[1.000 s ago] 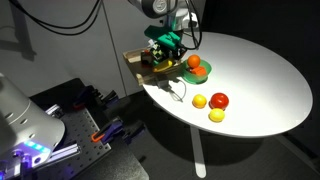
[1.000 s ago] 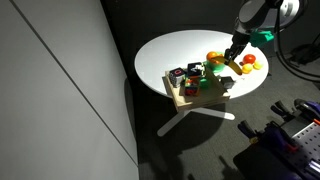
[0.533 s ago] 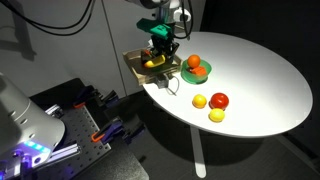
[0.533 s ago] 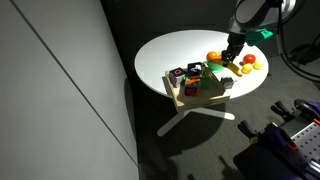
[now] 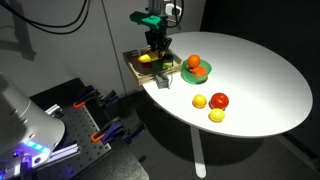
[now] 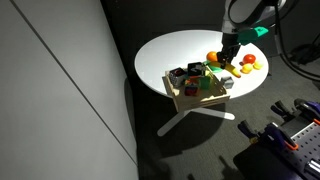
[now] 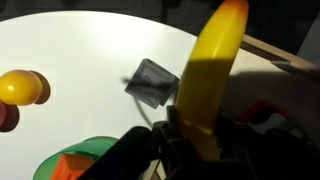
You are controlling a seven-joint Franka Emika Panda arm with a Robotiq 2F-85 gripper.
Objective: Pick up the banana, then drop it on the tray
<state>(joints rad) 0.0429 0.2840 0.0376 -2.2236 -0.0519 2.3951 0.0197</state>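
My gripper (image 7: 200, 135) is shut on the banana (image 7: 210, 65), a long yellow fruit that stands up between the dark fingers in the wrist view. In an exterior view the gripper (image 5: 154, 45) hangs over the tan wooden tray (image 5: 150, 77) at the table's edge, with the banana (image 5: 146, 58) just above the things lying in it. In the other exterior view the gripper (image 6: 227, 56) is at the far side of the tray (image 6: 196, 100). The tray's wooden rim (image 7: 282, 56) shows at the right of the wrist view.
A green bowl (image 5: 189, 75) with an orange fruit lies beside the tray. A yellow fruit (image 5: 199, 101), a red fruit (image 5: 219, 100) and another yellow fruit (image 5: 216, 115) lie on the round white table (image 5: 260, 70). A grey block (image 7: 152, 81) lies under the gripper.
My gripper has moved a little way with the banana. The other fruits have not moved.
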